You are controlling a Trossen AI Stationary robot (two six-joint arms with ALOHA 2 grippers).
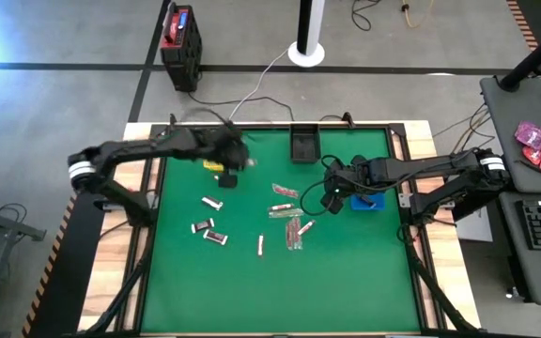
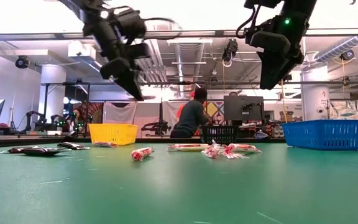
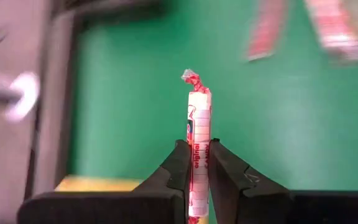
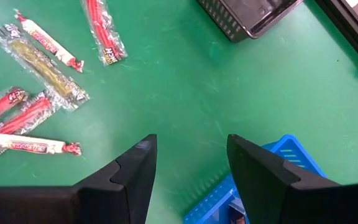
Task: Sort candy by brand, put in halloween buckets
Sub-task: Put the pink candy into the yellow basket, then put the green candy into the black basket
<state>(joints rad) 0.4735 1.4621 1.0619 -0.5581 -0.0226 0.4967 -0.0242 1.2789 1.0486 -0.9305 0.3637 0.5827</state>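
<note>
We see the left gripper (image 3: 197, 171) up in the air with its jaws clamped on a white-and-red candy roll (image 3: 198, 134), raised over the yellow bucket (image 1: 216, 168) at upper left of the green bench (image 1: 280, 291) in the high view. The right gripper (image 4: 188, 163) hangs with jaws partly open and empty above the blue bucket (image 1: 368, 202) at right of centre. The black bucket (image 1: 304, 145) stands at the top middle edge. We count more loose candy (image 1: 286, 212) scattered across the bench's centre, with dark bars (image 1: 216, 238) to its left.
</note>
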